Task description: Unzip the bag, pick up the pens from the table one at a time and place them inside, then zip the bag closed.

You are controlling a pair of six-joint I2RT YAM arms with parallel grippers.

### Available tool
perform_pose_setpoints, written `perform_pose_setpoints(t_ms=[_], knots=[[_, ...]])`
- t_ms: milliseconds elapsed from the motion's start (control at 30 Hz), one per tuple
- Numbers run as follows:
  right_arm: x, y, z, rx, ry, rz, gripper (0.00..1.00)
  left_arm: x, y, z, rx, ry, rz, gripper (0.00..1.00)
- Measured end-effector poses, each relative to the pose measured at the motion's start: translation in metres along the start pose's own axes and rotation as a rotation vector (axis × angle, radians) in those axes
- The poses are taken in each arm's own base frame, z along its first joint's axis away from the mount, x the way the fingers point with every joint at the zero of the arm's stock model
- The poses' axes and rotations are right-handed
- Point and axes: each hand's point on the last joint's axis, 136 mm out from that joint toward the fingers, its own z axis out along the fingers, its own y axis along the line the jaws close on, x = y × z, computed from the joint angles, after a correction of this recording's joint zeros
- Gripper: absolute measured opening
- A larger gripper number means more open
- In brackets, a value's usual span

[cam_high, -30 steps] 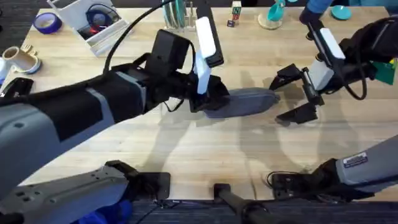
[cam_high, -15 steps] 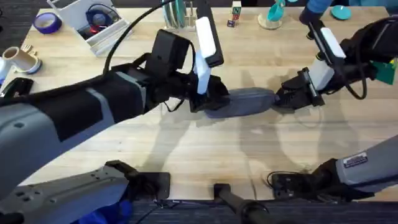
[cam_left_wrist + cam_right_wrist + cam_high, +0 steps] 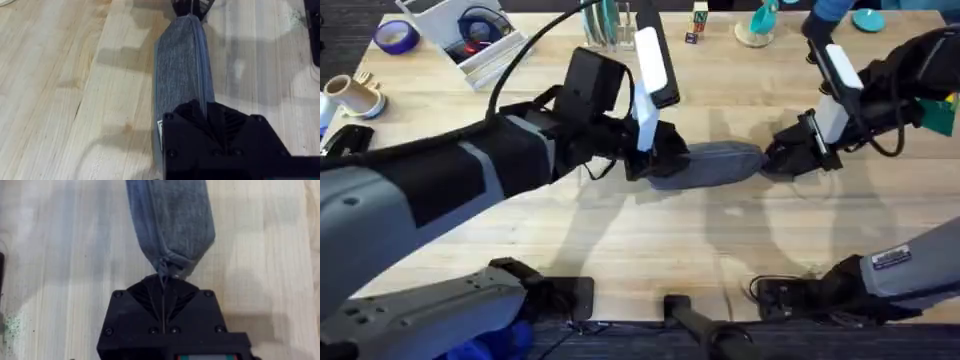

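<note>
bag ends hidden under both grippers, zipper pull unclear

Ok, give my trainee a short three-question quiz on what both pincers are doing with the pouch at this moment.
1. True or false: the oblong grey-blue fabric pouch lies on the light wood-plank table, gripped at both ends.
2. Which pincer is shut on the pouch end where the zipper finishes in a small pull? A) left pincer B) right pincer C) neither
3. Fill in: along the pouch's top, the zipper looks ____ (open/closed).

Key: 1 true. 2 B; the right wrist view shows its fingers pinched together at the pouch tip. 3 closed; no yellowish lining is exposed.
</note>
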Motion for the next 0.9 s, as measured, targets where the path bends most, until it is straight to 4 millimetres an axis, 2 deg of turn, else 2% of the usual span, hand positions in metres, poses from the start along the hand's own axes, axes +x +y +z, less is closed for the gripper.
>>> perform_pose_setpoints(t_ms=[167, 533, 900], knots=[[0.007, -0.007, 0.0, 0.022, 0.04, 0.058, 0.034, 0.0, 0.0, 0.0, 0.0, 0.0, 0.0, 0.041], [0.011, -0.013, 0.002, 0.043, 0.062, 0.242, 0.034, 0.0, 0.0, 0.0, 0.0, 0.0, 0.0, 0.041], [0.014, -0.017, 0.005, 0.002, 0.012, 0.431, 0.034, 0.0, 0.0, 0.0, 0.0, 0.0, 0.0, 0.041]])
